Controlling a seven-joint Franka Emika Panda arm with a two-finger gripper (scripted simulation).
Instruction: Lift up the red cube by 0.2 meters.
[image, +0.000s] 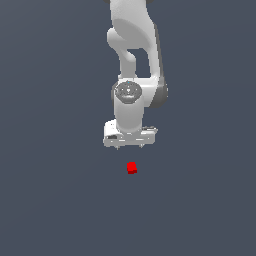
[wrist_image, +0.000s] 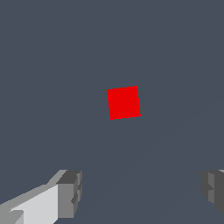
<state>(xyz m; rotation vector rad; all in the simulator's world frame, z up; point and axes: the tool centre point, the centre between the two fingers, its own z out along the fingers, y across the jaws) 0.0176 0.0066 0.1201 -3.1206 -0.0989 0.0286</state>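
Note:
The red cube (image: 131, 168) is a tiny bright red block lying alone on the dark grey floor. In the wrist view the red cube (wrist_image: 124, 102) shows as a plain red square, slightly turned. My white gripper (image: 129, 146) hangs from the arm just above the cube and a little behind it, apart from it. The gripper (wrist_image: 142, 192) is open, its two grey fingertips (wrist_image: 70, 192) spread far wider than the cube, with nothing between them.
The flat dark grey floor (image: 55, 190) stretches in all directions around the cube. The white arm (image: 134, 55) rises above the gripper toward the top of the exterior view.

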